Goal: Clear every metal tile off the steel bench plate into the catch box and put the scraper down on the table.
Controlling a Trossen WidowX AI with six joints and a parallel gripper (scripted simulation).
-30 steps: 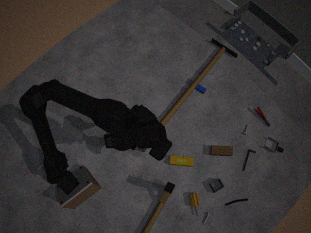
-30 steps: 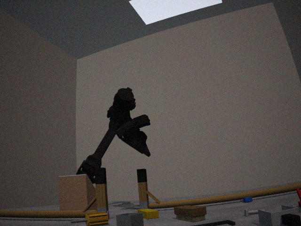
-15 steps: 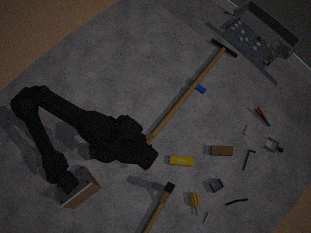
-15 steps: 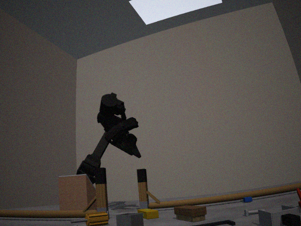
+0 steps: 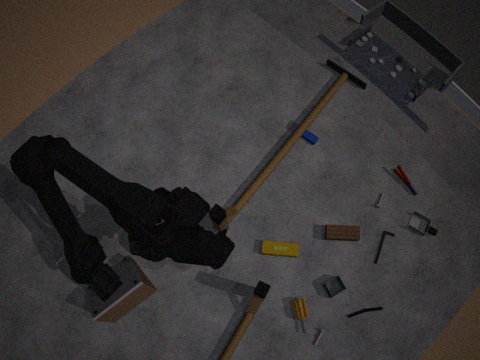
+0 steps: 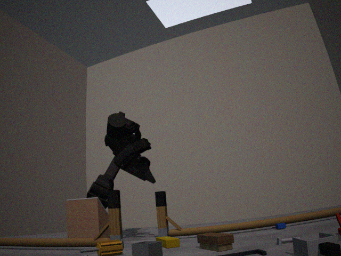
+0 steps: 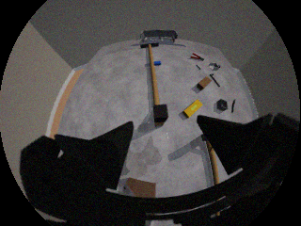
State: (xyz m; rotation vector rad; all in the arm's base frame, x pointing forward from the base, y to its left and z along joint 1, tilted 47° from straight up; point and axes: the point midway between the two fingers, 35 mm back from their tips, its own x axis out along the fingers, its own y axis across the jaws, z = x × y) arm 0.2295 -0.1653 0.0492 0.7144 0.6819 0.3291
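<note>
Several pale metal tiles [image 5: 373, 49], catch box [image 5: 422, 37] at far end of steel bench plate, its contents not discernible, long scraper [image 5: 284, 146] lying on surface [image 5: 174, 97], claw [image 5: 217, 241] spread wide, empty, above scraper's handle end.

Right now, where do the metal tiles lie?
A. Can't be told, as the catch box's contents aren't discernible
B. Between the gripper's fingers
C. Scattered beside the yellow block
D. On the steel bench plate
A: whether the pale metal tiles are inside the catch box can't be told, as its contents aren't discernible; the gripper is open and holds nothing.
</note>
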